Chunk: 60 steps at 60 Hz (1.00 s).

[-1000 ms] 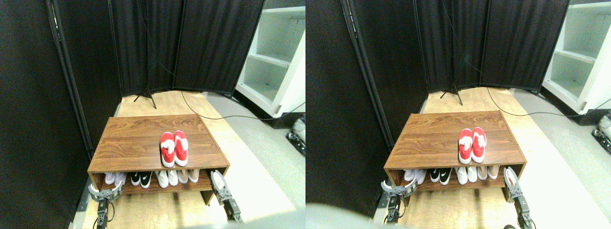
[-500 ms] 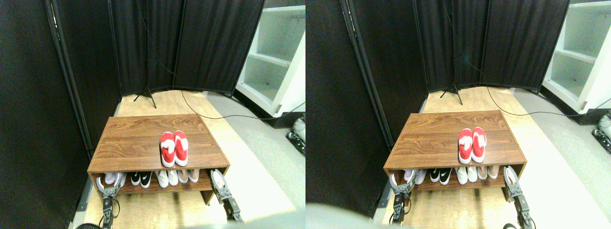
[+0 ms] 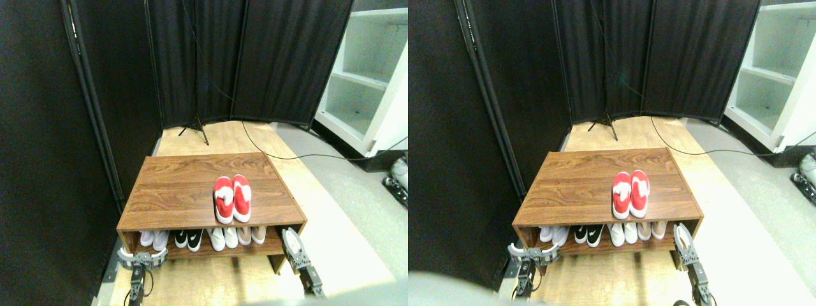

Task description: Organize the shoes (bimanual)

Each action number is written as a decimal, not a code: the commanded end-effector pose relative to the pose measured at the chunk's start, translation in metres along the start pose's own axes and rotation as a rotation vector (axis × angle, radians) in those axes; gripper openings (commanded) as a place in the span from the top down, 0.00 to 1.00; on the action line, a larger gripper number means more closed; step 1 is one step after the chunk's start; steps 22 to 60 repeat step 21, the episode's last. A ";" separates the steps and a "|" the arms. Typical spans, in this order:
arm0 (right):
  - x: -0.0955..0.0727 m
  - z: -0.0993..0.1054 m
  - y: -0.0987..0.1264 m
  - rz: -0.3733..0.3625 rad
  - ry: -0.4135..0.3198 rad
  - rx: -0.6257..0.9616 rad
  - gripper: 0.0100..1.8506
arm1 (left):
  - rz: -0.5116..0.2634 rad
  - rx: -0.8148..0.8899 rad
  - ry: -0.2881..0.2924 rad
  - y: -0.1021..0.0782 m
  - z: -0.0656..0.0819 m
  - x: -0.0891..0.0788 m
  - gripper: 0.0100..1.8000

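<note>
The shoes [image 3: 232, 197], a bright red pair with white patches, stand side by side on top of the low wooden shoe rack [image 3: 178, 191], right of its middle, toes toward the front edge. My left gripper [image 3: 141, 257] sits low at the rack's front left corner. It is open, its pale fingers spread wide sideways with nothing between them. My right gripper [image 3: 291, 240] stands upright at the rack's front right corner, below and right of the red pair. Neither gripper touches the shoes.
Several white, beige and black-and-white shoes [image 3: 204, 238] line the rack's lower shelf. Black folding screens [image 3: 255, 57] close the back and left, with a tripod foot [image 3: 194, 129] and a cable [image 3: 299, 156] on the floor. A white shelf unit [image 3: 366, 83] stands at the right.
My left gripper has turned from upright at the lower shelf opening to lying flat and a little lower, its fingers spread sideways. The right gripper and the red shoes have not moved.
</note>
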State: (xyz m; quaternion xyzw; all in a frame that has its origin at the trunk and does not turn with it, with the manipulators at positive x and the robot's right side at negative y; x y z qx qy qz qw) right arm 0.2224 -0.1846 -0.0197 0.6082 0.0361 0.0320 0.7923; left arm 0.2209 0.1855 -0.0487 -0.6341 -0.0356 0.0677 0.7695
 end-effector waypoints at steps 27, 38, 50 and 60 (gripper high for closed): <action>0.002 0.000 0.008 0.044 -0.006 -0.014 1.00 | -0.061 -0.061 -0.081 -0.012 -0.004 0.001 0.56; 0.002 0.000 0.008 0.044 -0.006 -0.014 1.00 | -0.061 -0.061 -0.081 -0.012 -0.004 0.001 0.56; 0.002 0.000 0.008 0.044 -0.006 -0.014 1.00 | -0.061 -0.061 -0.081 -0.012 -0.004 0.001 0.56; 0.002 0.000 0.008 0.044 -0.006 -0.014 1.00 | -0.061 -0.061 -0.081 -0.012 -0.004 0.001 0.56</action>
